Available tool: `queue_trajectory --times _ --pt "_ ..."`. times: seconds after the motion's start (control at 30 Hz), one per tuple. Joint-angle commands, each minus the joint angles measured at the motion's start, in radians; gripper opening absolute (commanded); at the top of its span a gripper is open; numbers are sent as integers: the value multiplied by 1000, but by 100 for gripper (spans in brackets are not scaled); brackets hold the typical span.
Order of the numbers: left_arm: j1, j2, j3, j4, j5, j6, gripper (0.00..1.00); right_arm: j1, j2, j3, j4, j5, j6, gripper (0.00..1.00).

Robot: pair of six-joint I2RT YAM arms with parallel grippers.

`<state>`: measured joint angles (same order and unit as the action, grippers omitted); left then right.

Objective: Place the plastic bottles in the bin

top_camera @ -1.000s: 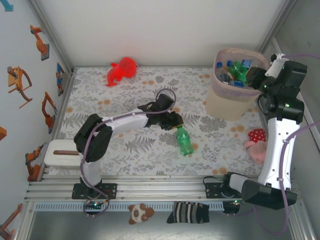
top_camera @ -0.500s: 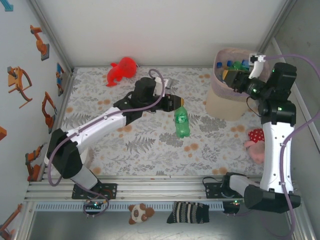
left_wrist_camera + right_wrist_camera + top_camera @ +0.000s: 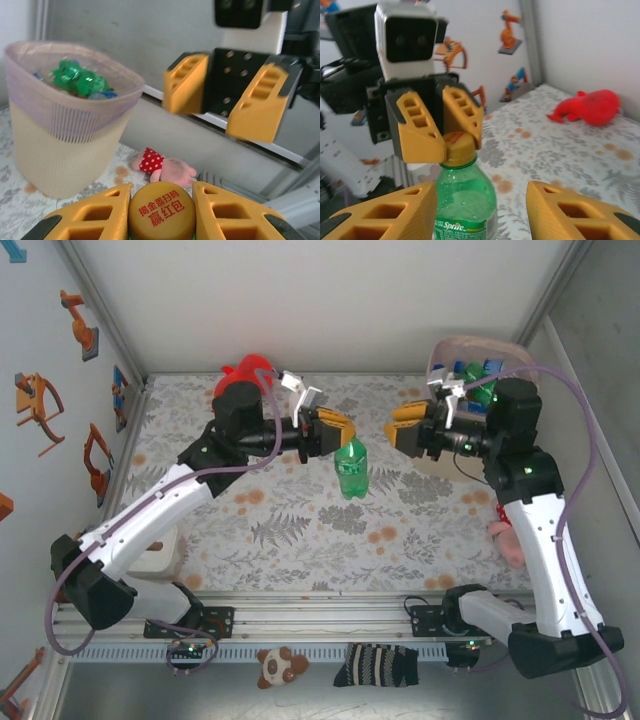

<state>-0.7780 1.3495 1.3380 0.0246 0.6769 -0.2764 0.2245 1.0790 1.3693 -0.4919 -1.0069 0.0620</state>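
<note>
A green Sprite bottle (image 3: 351,468) with a yellow cap (image 3: 161,211) hangs upright above the middle of the table. My left gripper (image 3: 338,432) is shut on its cap. The right gripper (image 3: 405,430) stands open just to the right, facing the bottle and not touching it. From the right wrist, the bottle (image 3: 465,205) sits ahead of the open right gripper (image 3: 482,210), close to its left finger, under the left gripper (image 3: 455,140). The beige bin (image 3: 440,455) with a pinkish rim stands at the back right behind the right arm. It holds several bottles (image 3: 75,80).
A red plush toy (image 3: 245,380) lies at the back left. A pink plush with red polka dots (image 3: 512,525) lies by the right wall near the bin (image 3: 65,135). A white box (image 3: 160,558) sits at front left under the left arm.
The left gripper lifted the green bottle off the table and carried it back and up. The right gripper swung left from over the bin to face the bottle.
</note>
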Motion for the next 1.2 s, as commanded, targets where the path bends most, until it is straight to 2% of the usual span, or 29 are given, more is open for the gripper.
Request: queue_trajectory --times 0.0,0.17,0.3,0.6,0.93,1.17 --pt "2 -36 19 36 139 66 8 66 7 -3 16 -79 -106 51" --pt "2 -49 27 109 306 33 8 166 44 21 15 -144 -132 56" --pt "2 -58 26 163 372 8 7 230 75 53 1 -196 -153 56" --pt "-1 -62 27 190 398 -6 7 297 116 91 -36 -194 -162 53" --pt "-15 -79 26 259 465 -38 4 301 102 89 -146 -331 -250 63" --pt "-24 -84 27 271 474 -35 4 309 137 107 -228 -364 -301 64"
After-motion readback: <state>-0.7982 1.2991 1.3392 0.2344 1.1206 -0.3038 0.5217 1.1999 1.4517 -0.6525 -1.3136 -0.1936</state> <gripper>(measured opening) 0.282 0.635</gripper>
